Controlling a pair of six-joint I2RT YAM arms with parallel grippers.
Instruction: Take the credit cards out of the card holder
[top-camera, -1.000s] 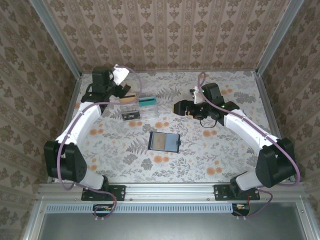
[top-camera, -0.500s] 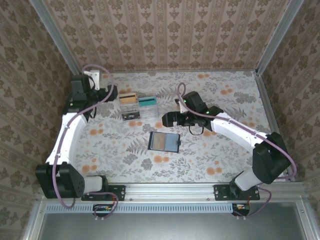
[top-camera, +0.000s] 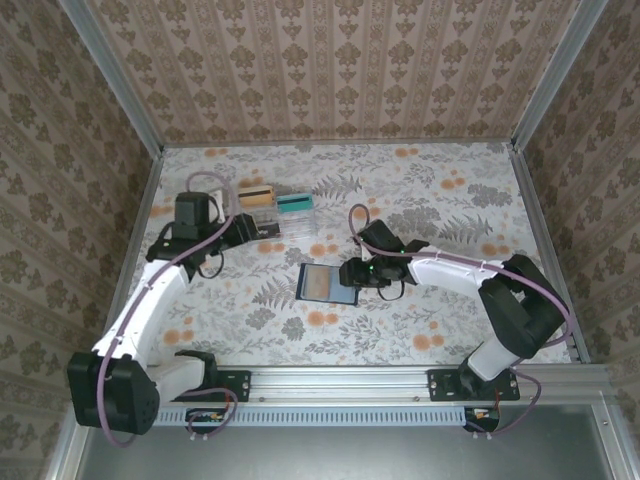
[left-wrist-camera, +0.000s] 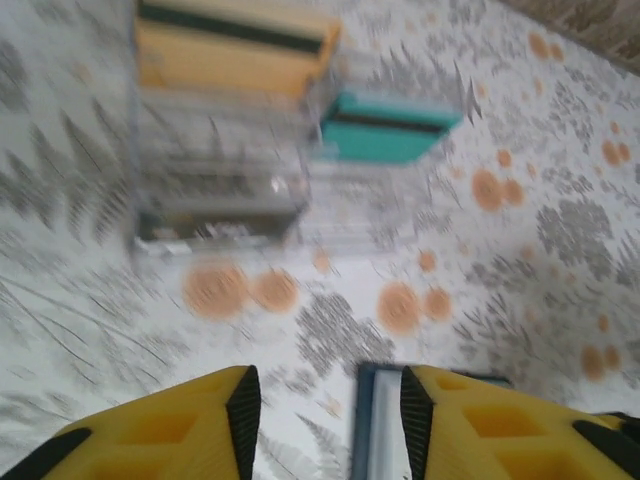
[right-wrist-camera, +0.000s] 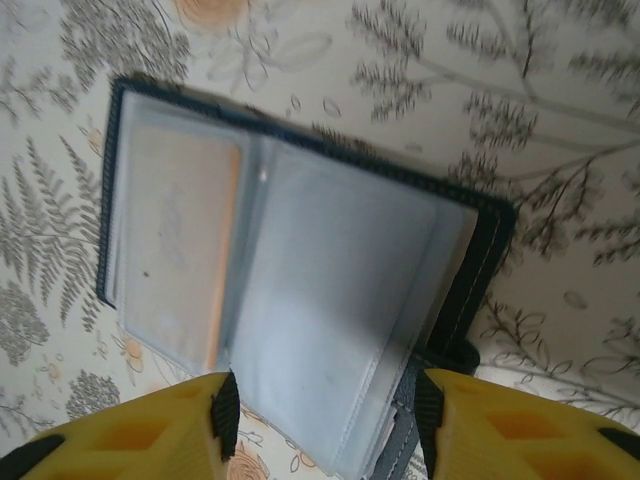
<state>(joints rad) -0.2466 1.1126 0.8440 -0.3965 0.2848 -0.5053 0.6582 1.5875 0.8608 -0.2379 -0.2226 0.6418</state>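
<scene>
Card holder (top-camera: 326, 283): I see it lying open and flat on the floral bench (top-camera: 450, 190), pockets facing up, between the two arms.
Cards left inside: the right wrist view shows one tan card (right-wrist-camera: 175, 245) behind the left greyish pocket; the right pocket looks empty.
Cards already out: a yellow card (left-wrist-camera: 230, 50) and a teal card (left-wrist-camera: 385, 130) sit in separate compartments of the clear tray (top-camera: 275, 215).
Right gripper (top-camera: 355, 272): fingers half open, straddling the holder's near edge, probably so I can pin it down or reach the pocket.
Left gripper (top-camera: 240, 228): fingers spread and holding nothing, hovering just beside the tray and pointing toward the holder.
Stage: I judge it nearly done.
</scene>
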